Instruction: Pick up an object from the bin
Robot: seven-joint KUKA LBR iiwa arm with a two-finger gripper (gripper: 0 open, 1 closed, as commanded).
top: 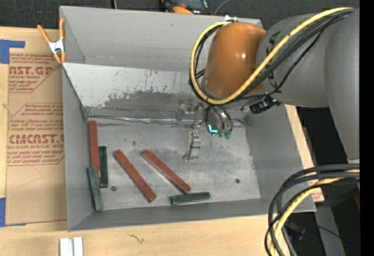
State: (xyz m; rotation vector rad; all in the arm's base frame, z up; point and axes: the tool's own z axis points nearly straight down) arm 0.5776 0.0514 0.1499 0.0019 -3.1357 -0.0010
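The grey bin is holding six flat strips, and the middle red-brown strip, lying slantwise near the centre of the floor, is serving as the marker for everything else. The arm, wearing its orange cover and looped with yellow-and-black cables, is reaching in from the right; it is hanging the tool just to the right of that strip's upper end, near it but apart from it, over bare scratched metal; this strip is lying nearer to the tool than any other. Whether the tool is spread or pressed together I cannot tell, since it is showing as a thin grey shape against the grey floor; whether it is touching the floor is likewise unclear. A second red-brown strip is lying just left of the middle red-brown strip, slanted the same way and not touching it; a level green strip is lying just below the middle strip's lower end, close to the front wall. Well to the left of the middle strip, a third red-brown strip is running along the left wall, with a short green strip lying just beside it and a corner green strip lying tilted at its lower end.
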